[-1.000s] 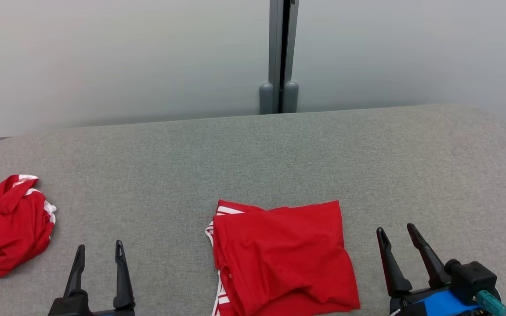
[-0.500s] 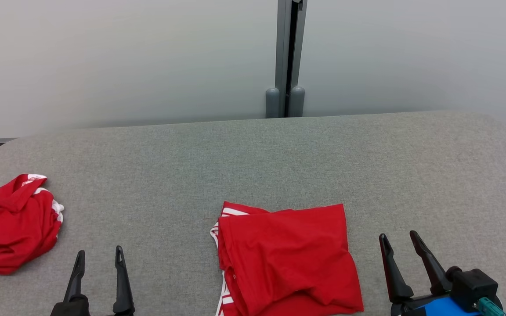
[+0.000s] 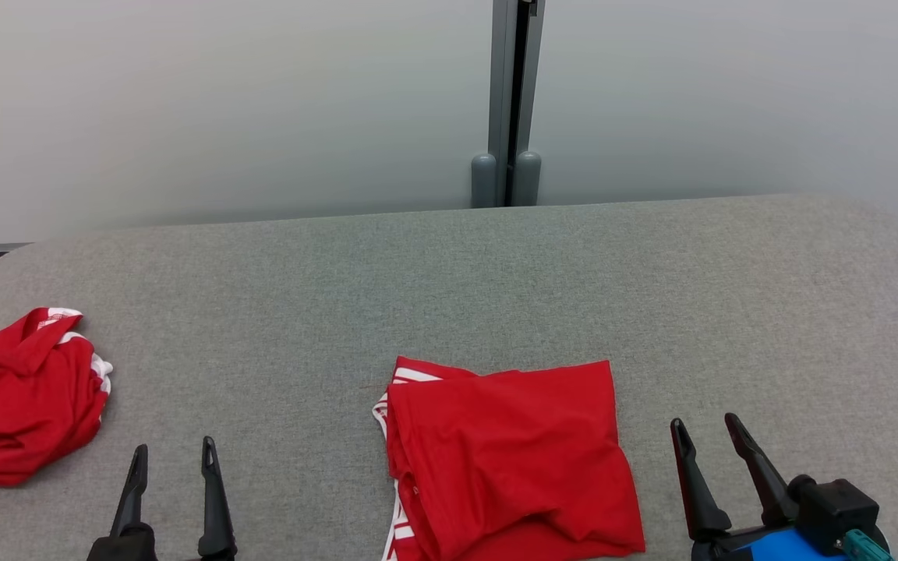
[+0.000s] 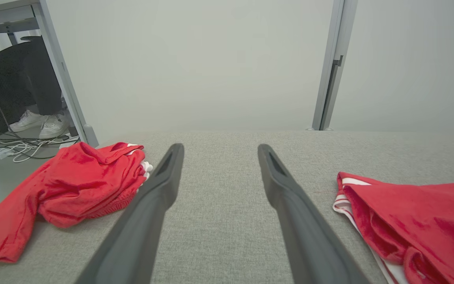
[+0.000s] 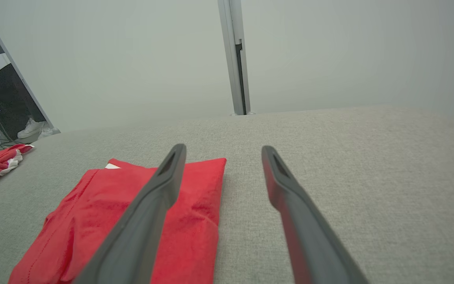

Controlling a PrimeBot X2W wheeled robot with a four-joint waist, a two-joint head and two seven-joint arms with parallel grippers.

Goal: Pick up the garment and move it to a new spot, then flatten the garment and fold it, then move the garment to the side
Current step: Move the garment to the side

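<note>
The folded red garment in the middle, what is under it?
Under the folded red garment white-striped layers of its own cloth peek out at its left edge, lying on the gray table. Anything else beneath is covered by cloth.

A folded red garment (image 3: 507,460) with white stripes showing along its left edge lies flat on the grey fabric-covered table (image 3: 449,280), at the near middle. A crumpled red garment (image 3: 20,405) with white trim sits well apart at the table's left end. The left gripper (image 3: 174,446) and right gripper (image 3: 705,422) flank the folded piece, jaws spread and empty, touching neither garment. Behind the table, a grey post (image 3: 505,101) divides a pale wall (image 3: 223,101).
</note>
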